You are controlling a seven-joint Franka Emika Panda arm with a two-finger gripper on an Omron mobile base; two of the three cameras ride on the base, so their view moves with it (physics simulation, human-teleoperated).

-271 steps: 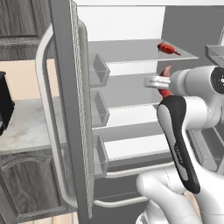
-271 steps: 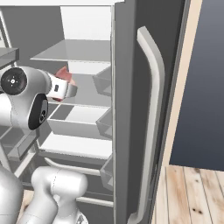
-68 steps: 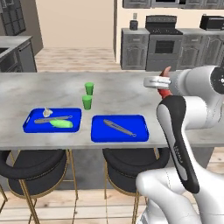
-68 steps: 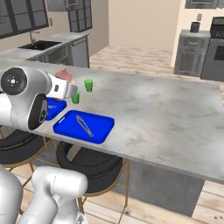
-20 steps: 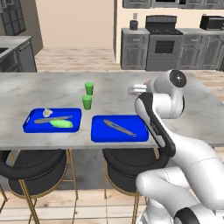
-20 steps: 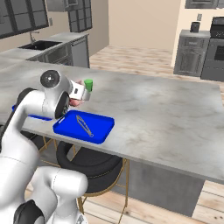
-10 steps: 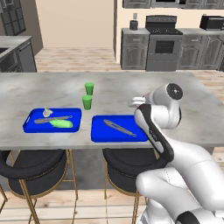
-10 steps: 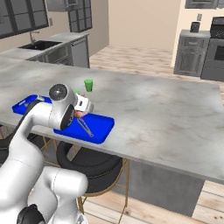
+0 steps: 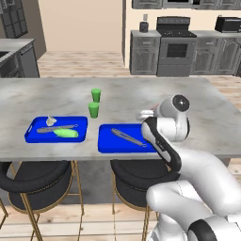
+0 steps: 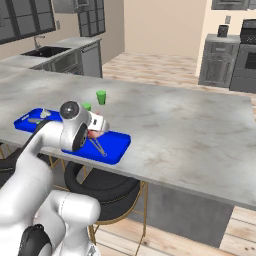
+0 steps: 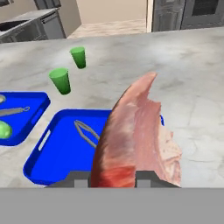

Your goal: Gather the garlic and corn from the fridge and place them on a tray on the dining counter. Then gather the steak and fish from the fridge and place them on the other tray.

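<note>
My gripper [image 11: 113, 178] is shut on the steak [image 11: 135, 135], a red-pink flat piece standing up between the fingers. It hangs low over the right-hand blue tray [image 11: 57, 153], near that tray's back edge [image 10: 112, 147]. From the left base view the gripper [image 9: 141, 114] sits just above the tray [image 9: 106, 141]. The other tray [image 9: 33, 134] holds the tiny garlic [image 9: 50, 121] and the light-green corn [image 9: 66, 133]. Both trays lie on the dining counter [image 9: 212, 117]. The fish and the fridge are out of view.
Slim grey tongs [image 11: 87, 132] lie in the right tray, and a grey utensil [image 9: 56, 127] lies in the left one. Two green cups [image 9: 96, 95] [image 9: 93, 110] stand behind the trays. Black stools [image 9: 35, 176] [image 9: 136, 176] sit under the counter's front edge.
The arm has swung down and left, bringing the steak a little lower and closer to the right tray. Trays, cups and base have stayed put.
</note>
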